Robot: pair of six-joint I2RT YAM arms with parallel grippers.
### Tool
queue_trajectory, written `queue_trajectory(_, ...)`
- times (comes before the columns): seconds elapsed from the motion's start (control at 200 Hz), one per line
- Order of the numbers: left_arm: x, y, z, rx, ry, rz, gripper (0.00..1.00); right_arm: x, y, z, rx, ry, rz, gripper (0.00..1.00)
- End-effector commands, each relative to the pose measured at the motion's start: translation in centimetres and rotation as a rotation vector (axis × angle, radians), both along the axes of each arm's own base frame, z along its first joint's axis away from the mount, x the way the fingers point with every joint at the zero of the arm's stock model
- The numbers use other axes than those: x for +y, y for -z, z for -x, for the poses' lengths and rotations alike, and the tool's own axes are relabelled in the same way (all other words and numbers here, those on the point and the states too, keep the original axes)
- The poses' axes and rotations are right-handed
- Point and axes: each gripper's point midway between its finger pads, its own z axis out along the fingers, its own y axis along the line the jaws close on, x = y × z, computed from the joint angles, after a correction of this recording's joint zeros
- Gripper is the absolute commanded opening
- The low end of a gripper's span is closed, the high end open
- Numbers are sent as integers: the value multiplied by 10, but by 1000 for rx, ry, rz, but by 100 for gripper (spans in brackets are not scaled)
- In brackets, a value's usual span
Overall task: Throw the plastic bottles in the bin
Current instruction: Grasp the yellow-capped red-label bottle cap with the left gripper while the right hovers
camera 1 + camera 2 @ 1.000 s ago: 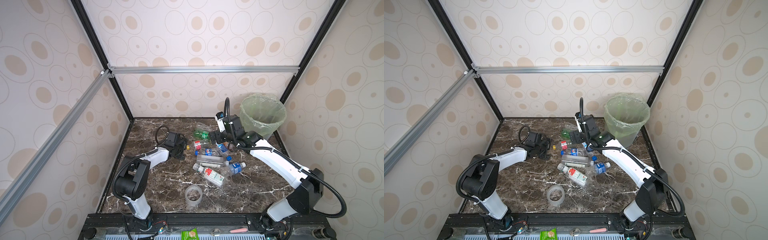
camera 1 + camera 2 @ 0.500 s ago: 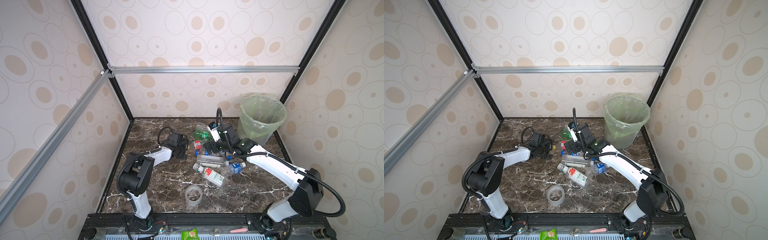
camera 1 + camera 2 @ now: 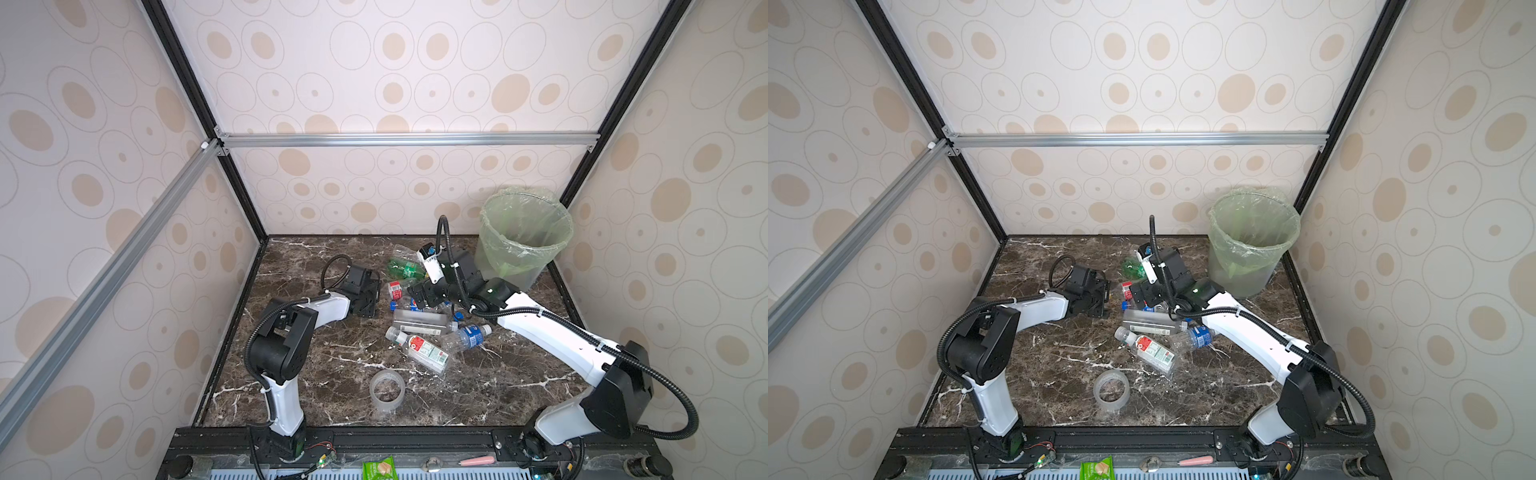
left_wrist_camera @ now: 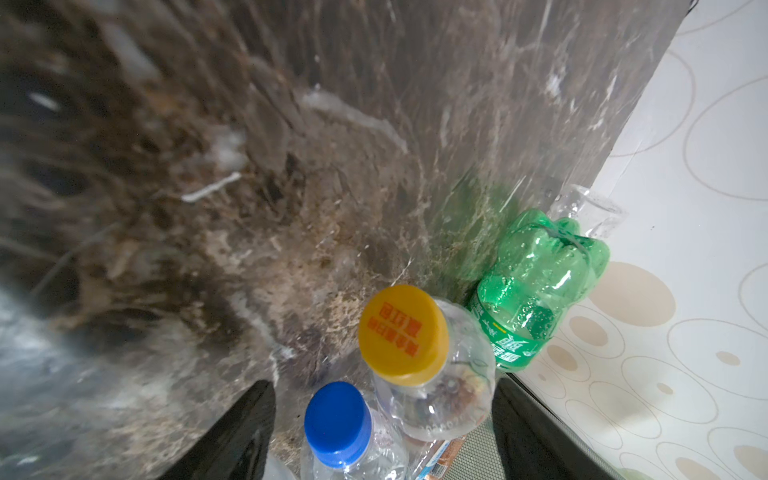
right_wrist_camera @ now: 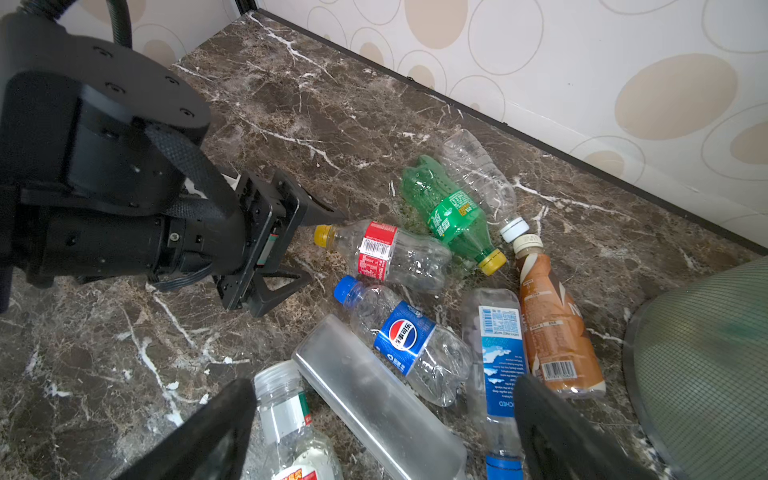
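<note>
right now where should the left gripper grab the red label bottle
Probably the neck just behind its yellow cap, coming end-on from the cap side: the red-label bottle lies flat, cap pointing at the left gripper, and the green bottle crowds its base.

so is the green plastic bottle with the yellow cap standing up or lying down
Lying down: the green plastic bottle rests on its side on the marble surface, yellow cap on.

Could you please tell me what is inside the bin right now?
Only the pale green bag lining the bin shows clearly, with a darker green patch low down. Whether that is a bottle cannot be told; the bottom is hidden by the wall.
</note>
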Motion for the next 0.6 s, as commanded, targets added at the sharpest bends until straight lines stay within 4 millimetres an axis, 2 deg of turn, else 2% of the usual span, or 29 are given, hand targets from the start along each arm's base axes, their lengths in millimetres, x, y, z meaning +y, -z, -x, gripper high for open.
queue_trajectory(0.0,-1,-6,-11,-9,-50,15,81,-3,-13,5,-27,1,-24,100)
queue_trajectory(0.345,-4,3,-19,-10,-67,14,76,-4,-15,5,-31,3,-29,100)
queue_trajectory(0.595,1,16,-17,11,-88,-1,67,-5,-14,6,-35,2,-26,100)
